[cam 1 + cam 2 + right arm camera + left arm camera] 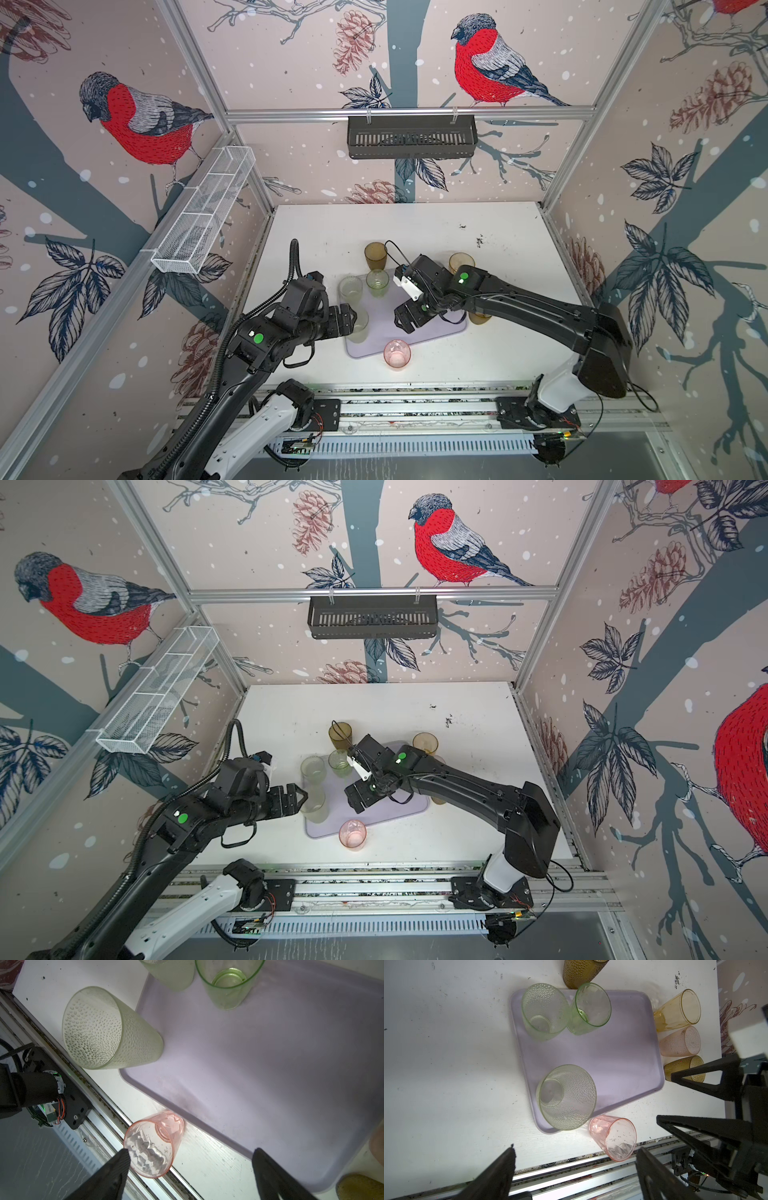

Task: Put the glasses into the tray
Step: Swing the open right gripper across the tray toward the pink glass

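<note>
The lavender tray (440, 332) lies mid-table. Three glasses stand in it: two pale green ones (544, 1012) (566, 1097) and a brighter green one (589, 1008). On the table around the tray stand a pink glass (397, 354), a dark brown one (375, 255), an amber one (461, 264), a peach one (681, 1042) and a brown one (683, 1068). My left gripper (351, 320) is open beside the near pale green glass (359, 330). Over the tray hangs my right gripper (405, 322), open and empty, with the pink glass (153, 1142) below its fingertips.
A black slotted basket (411, 137) hangs on the back wall and a white wire-mesh basket (203, 212) on the left wall. A metal rail (415, 409) runs along the table's front edge, just in front of the pink glass.
</note>
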`<action>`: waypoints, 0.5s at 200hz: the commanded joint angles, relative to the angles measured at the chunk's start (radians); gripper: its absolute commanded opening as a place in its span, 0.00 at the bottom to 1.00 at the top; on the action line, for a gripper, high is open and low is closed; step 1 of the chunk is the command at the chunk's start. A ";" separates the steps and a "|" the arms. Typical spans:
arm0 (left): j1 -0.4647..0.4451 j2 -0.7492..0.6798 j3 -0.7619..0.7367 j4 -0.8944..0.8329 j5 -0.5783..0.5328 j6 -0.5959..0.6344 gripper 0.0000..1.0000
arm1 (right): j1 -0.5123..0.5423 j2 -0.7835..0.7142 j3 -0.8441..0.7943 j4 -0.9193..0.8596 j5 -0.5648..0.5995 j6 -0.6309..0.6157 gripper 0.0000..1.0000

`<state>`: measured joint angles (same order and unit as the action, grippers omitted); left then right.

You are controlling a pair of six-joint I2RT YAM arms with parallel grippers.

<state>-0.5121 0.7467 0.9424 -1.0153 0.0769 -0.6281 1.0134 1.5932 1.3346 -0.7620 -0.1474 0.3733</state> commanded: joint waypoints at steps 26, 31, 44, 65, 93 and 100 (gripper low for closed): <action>-0.001 -0.013 -0.014 0.003 0.021 -0.001 0.91 | 0.039 0.026 -0.027 -0.039 -0.047 -0.050 0.91; 0.000 -0.013 -0.016 0.001 0.021 -0.004 0.91 | 0.044 0.029 -0.029 -0.041 -0.048 -0.050 0.91; -0.001 -0.020 -0.021 0.000 0.018 -0.002 0.91 | 0.052 0.032 -0.035 -0.037 -0.048 -0.050 0.90; -0.001 -0.026 -0.026 -0.005 0.015 -0.005 0.91 | 0.067 0.042 -0.055 -0.018 -0.046 -0.045 0.88; 0.000 -0.028 -0.034 -0.001 0.022 -0.014 0.91 | 0.084 0.066 -0.063 -0.009 -0.042 -0.045 0.83; -0.001 -0.030 -0.036 -0.001 0.023 -0.015 0.91 | 0.087 0.069 -0.063 -0.009 -0.040 -0.045 0.82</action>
<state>-0.5121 0.7208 0.9123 -1.0153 0.0879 -0.6304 1.0882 1.6508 1.2747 -0.7776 -0.1894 0.3374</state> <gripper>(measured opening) 0.906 0.839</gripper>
